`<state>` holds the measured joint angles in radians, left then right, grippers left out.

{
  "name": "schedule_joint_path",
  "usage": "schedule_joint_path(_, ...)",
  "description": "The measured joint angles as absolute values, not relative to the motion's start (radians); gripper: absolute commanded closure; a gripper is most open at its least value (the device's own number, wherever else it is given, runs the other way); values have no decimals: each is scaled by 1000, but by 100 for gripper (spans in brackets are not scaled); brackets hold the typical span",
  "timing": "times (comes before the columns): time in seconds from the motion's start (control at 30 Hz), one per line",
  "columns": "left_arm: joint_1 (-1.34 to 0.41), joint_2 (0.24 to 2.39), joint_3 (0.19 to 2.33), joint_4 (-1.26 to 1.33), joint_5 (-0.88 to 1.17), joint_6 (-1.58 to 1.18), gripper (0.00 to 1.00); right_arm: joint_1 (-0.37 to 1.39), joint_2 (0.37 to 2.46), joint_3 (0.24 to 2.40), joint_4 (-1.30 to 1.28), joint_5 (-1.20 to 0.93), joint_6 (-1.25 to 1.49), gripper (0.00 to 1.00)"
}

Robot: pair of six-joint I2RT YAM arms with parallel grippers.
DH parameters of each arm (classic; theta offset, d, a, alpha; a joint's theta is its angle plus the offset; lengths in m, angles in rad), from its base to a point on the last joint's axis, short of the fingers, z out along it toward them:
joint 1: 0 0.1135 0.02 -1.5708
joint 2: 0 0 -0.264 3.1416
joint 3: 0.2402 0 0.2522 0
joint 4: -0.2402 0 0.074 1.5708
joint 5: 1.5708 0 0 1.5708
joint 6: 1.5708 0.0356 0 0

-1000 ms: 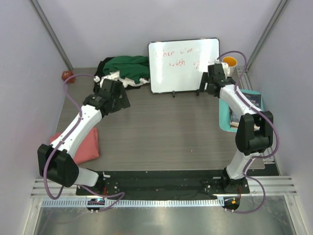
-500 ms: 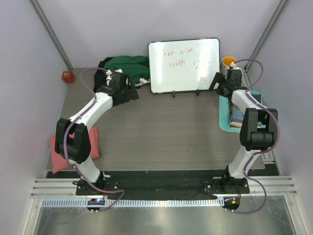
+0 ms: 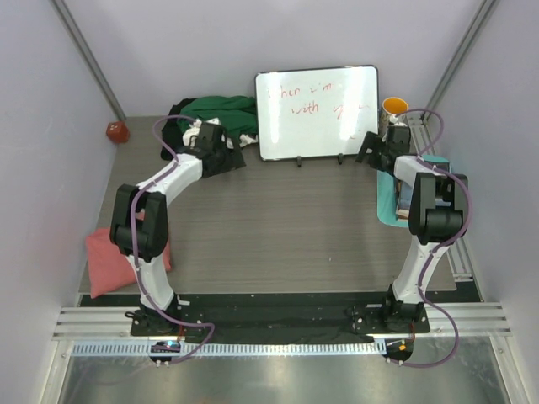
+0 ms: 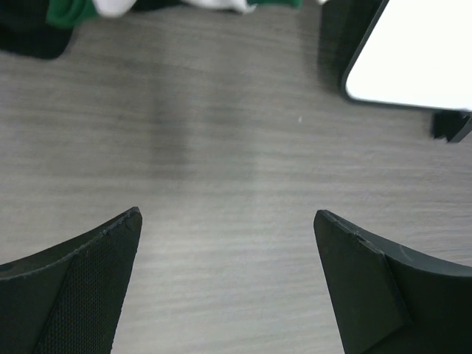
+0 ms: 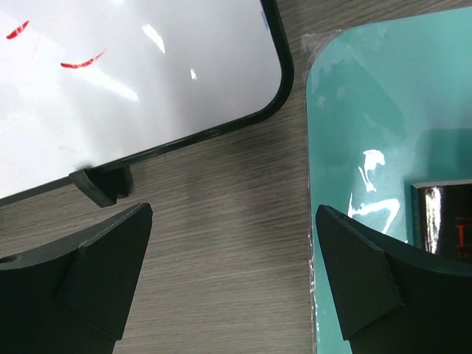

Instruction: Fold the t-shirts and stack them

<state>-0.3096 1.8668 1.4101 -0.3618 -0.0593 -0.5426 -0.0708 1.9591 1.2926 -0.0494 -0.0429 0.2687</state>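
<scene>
The left gripper (image 4: pixel 227 217) has its two black fingers spread wide apart with nothing between them, poised over bare wood-grain table (image 4: pixel 221 155). Just beyond it, at the far edge of its wrist view, lie the edges of a heap of t-shirts (image 3: pixel 210 118). The right gripper (image 5: pixel 233 210) is likewise spread wide and empty. It sits over the strip of table between the lower right corner of a whiteboard (image 5: pixel 110 81) and the edge of a teal mat (image 5: pixel 361 133), on which a dark glossy book (image 5: pixel 442 217) lies. From above, both arms reach to the back of the table: the left ends beside the heap at the back left, the right ends by the whiteboard's right foot. In the crumpled heap the dark green t-shirt (image 3: pixel 217 114) lies on top, with the white t-shirt (image 4: pixel 217 4) and the black t-shirt (image 4: pixel 29 38) showing at its near edge. The salmon pink t-shirt (image 3: pixel 105 257) lies well apart as a compact flat bundle at the near left of the table, beside the left arm. A small red ball (image 3: pixel 116 130) sits at the back left corner, and a yellow mug (image 3: pixel 395 106) stands at the back right behind the right arm.
</scene>
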Motion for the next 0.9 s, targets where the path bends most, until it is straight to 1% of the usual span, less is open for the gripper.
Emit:
schedule_joint_path(0.27, -289, 2019, 1562, -303, 54, -540, 0, -94, 1963, 1297, 4, -77, 249, 0)
schedule_joint_path(0.47, -290, 2032, 1608, -307, 82, -537, 0, -93, 1916, 1275, -15, -83, 261, 1)
schedule_joint_path(0.6, -289, 2011, 1576, -311, 83, -537, 0, -82, 1776, 1176, -47, -47, 268, 0)
schedule_joint_path(0.7, -290, 1977, 1528, -321, 81, -536, 0, -77, 1691, 1146, -80, 20, 279, 0)
schedule_joint_path(0.9, -298, 1903, 1439, -324, 79, -533, 0, -75, 1599, 1107, -129, 98, 318, 0)
